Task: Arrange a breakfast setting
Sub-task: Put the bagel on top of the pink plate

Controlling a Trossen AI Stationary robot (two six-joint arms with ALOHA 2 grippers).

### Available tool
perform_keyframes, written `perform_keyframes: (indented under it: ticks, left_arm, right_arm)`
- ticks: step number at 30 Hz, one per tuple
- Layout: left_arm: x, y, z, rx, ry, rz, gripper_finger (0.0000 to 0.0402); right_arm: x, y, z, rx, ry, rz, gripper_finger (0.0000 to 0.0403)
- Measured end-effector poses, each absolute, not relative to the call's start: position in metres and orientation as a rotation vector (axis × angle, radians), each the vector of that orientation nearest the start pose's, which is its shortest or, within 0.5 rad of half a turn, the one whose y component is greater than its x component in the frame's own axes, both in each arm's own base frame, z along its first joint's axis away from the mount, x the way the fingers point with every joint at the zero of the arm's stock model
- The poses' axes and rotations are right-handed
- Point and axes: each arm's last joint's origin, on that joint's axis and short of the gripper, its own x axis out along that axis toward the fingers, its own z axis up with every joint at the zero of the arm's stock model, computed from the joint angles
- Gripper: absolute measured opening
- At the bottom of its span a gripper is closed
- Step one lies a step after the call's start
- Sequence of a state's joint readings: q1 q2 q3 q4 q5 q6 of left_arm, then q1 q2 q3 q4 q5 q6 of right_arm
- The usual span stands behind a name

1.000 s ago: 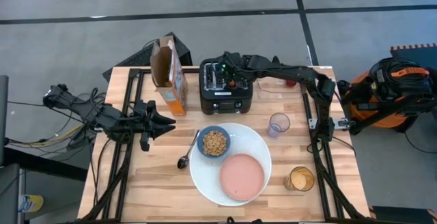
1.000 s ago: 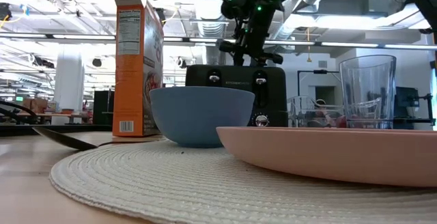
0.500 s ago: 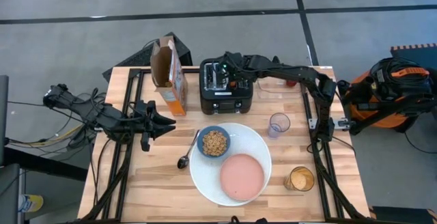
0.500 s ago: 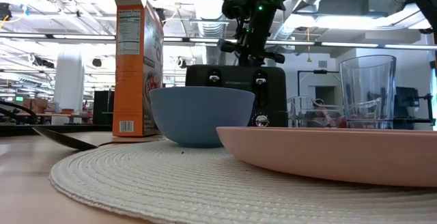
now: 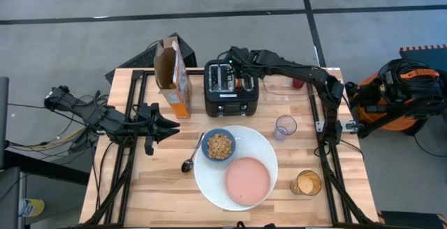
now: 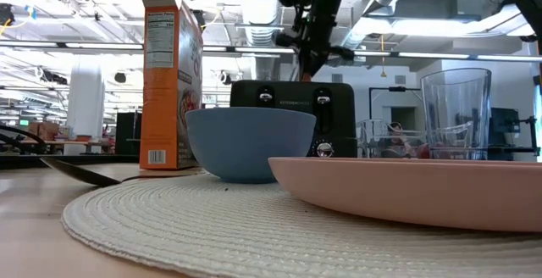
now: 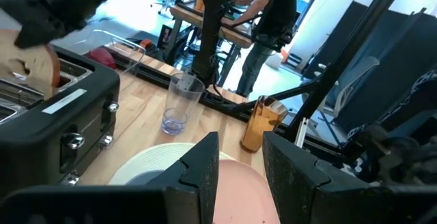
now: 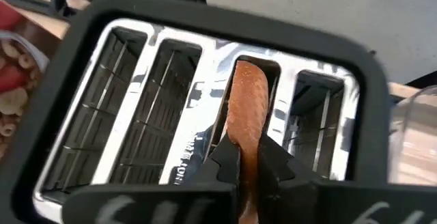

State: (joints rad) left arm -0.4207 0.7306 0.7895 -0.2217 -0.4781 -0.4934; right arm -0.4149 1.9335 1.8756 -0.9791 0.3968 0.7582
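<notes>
The right pincer (image 8: 247,157) is closing tightly on the round toasted bread (image 8: 247,115), pinching its top edge while the slice is standing upright in the third slot of the black toaster (image 5: 232,88), near the upper centre of the high view. Gripping the exposed edge is probably the only way in, since the lower part of the slice is sitting down inside the slot.

The left pincer (image 5: 170,125) is waiting at the left middle of the frame, above the tabletop (image 5: 140,187), its fingers standing narrowly apart and holding nothing.

The rest of the setting is lying lower centre: the white plate (image 5: 209,180) is carrying the blue bowl (image 5: 218,145) of cereal and the pink saucer (image 5: 247,181), which looks like the free spot for the bread. The metal spoon (image 5: 191,158) is lying just left of the plate, the tumbler (image 5: 285,126) just right, and the cereal box (image 5: 172,77) is standing left of the toaster.

Only the right wrist view is showing the grip itself; the high view is giving the layout, while the low view is hiding only the lower part of the bread behind the toaster's front.
</notes>
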Motion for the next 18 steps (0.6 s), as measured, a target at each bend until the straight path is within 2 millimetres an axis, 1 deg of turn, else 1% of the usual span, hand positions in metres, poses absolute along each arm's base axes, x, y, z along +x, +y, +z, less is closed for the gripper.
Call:
perform_keyframes:
  ticks: [4,7,18]
  left_arm:
    - [0.148,-0.052,0.338,-0.419,0.135,0.094,0.0100]
    - [0.148,-0.052,0.338,-0.419,0.135,0.093,0.0100]
    - [0.148,-0.052,0.338,-0.408,0.135,0.092,0.0100]
  right_arm:
    - [0.366,-0.174,0.328,0.631,0.737,-1.130,0.0029]
    - [0.362,-0.173,0.341,0.616,0.739,-1.141,0.0029]
    - [0.356,-0.159,0.383,0.573,0.709,-1.088,0.0028]
